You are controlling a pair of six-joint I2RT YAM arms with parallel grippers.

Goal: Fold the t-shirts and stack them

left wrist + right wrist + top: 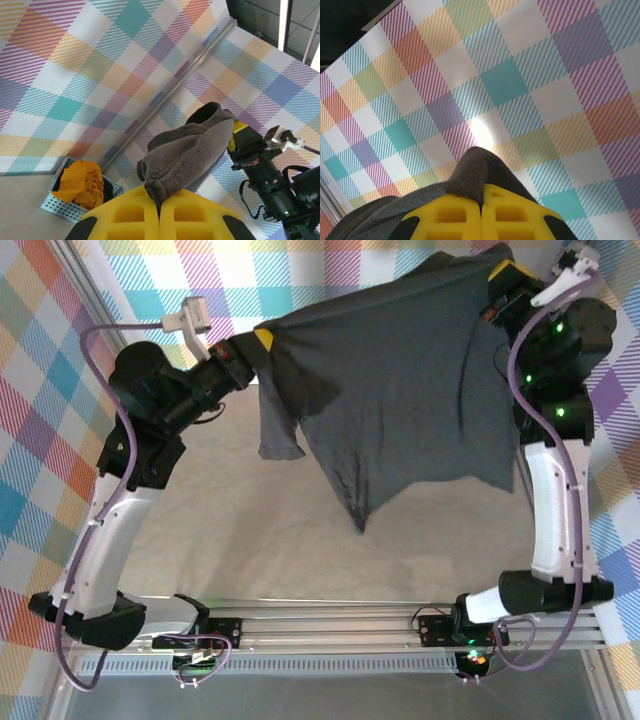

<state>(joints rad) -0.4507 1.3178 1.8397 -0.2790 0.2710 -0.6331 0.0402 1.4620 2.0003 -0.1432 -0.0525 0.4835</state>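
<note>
A yellow shirt (80, 182) sits in a basket (60, 207) on the desk (300, 550). High above the desk, the left gripper (262, 340) is pinched tight on one top corner of a dark shirt (400, 390). The dark shirt hangs spread out in the air over the desk, with its bottom tip pointing down. The right gripper (505, 280) is pinched tight on the other top corner. Two grips hold it wide, so I think it can be laid smooth on the desk for folding.

Between left tool (263, 339) and right tool (503, 270): t-shirt (400, 400), above table (230, 550).
</note>
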